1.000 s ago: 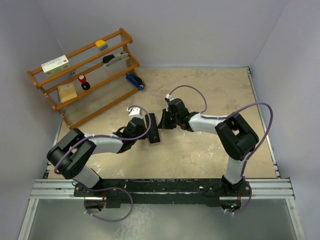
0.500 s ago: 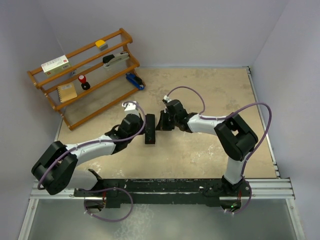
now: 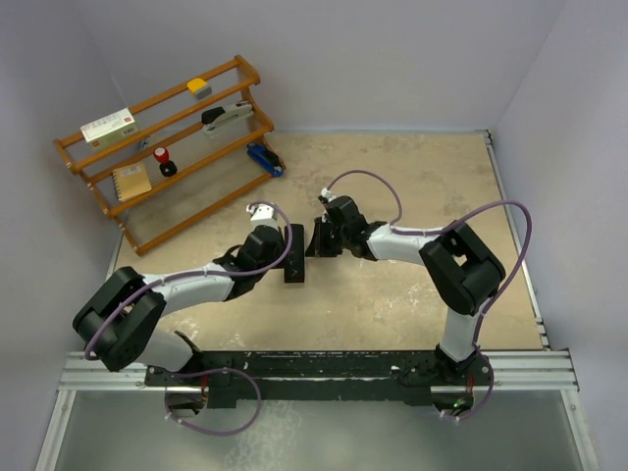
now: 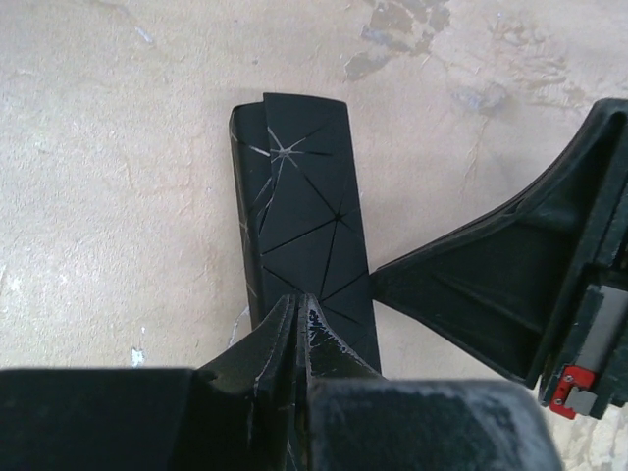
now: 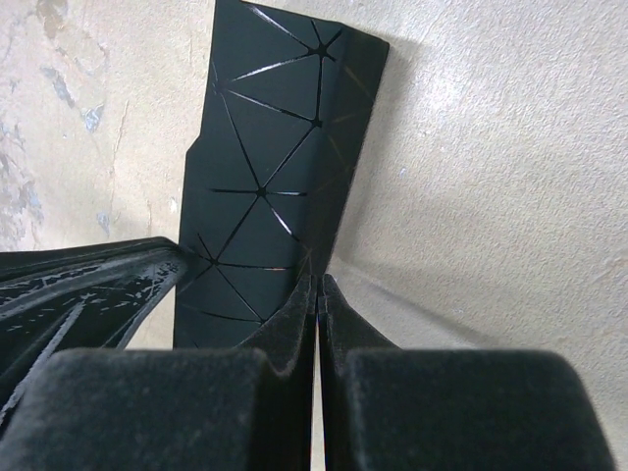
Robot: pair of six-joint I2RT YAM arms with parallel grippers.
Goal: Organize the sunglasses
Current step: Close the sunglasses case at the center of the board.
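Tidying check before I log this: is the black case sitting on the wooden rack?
No, the black case rests on the table, apart from the wooden rack.

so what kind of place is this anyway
Probably a robot lab test cell: plain grey walls box in a scuffed beige tabletop, two white-and-black arms sit on an aluminium rail, and a slanted wooden rack holds small stationery items.
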